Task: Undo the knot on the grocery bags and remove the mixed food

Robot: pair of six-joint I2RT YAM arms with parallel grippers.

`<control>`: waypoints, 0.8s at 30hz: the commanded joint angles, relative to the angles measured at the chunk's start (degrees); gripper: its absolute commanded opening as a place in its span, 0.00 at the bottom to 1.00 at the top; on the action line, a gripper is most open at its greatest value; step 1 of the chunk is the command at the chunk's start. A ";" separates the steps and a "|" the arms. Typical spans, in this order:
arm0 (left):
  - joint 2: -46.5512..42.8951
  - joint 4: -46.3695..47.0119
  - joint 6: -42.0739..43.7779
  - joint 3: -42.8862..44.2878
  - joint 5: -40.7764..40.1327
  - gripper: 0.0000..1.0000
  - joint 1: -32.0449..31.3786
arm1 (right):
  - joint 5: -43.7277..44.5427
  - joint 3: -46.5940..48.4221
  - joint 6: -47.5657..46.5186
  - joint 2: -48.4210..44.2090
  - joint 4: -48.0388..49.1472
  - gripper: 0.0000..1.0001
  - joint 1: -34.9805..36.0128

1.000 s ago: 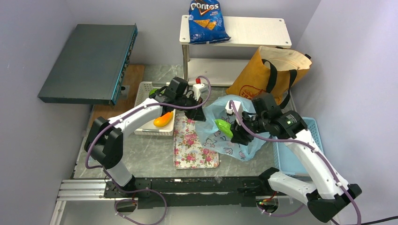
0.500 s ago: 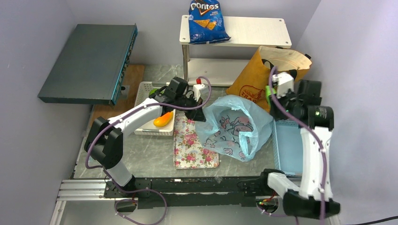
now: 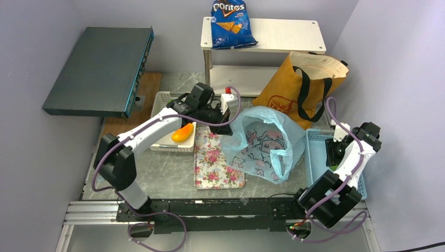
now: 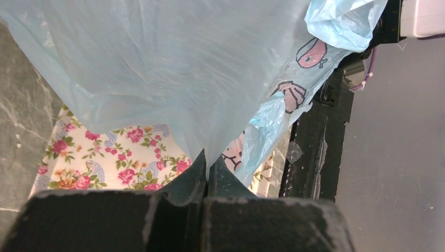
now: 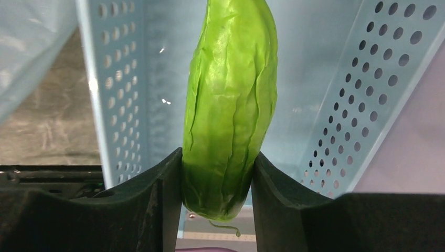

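Tote (image 3: 286, 86) 1 | mango (image 3: 182, 134) 1 | left jaws pinch blue bag (image 3: 262, 144) | right jaws grip vegetable (image 5: 231, 115)

plastic bag (image 3: 262, 139) is showing translucent light blue with cartoon prints | tote (image 3: 281, 86) is showing orange-tan, black straps (image 3: 300, 94), dark-red logo (image 3: 274, 103) | vegetable (image 5: 231, 105) is showing bright green | mat (image 3: 215, 168) is showing pink roses on white

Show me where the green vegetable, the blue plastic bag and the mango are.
green vegetable (image 5: 229, 110): right wrist view, middle of its wrinkled body.
blue plastic bag (image 3: 262, 140): top external view, cartoon-printed film at its open mouth.
mango (image 3: 182, 134): top external view, centre of its orange skin.
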 commanded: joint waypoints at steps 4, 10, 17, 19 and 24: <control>-3.07 -6.83 8.23 5.77 2.99 0.00 -1.20 | 3.01 -1.60 -2.65 3.08 10.31 0.70 -1.15; -5.60 -14.88 12.23 12.79 5.51 0.00 -1.47 | -0.40 1.78 -2.66 2.63 7.01 0.87 -1.06; -16.14 -26.07 14.75 15.76 11.66 0.00 5.59 | -6.84 5.83 -3.65 -1.48 1.40 0.94 -0.99; -20.14 -28.64 14.33 15.44 15.05 0.00 11.81 | -9.02 6.69 -4.29 -3.20 -0.37 0.96 -0.89; -27.25 -47.24 22.90 21.73 9.27 0.00 20.83 | -13.87 8.89 -4.63 -6.49 -3.92 1.00 -0.31</control>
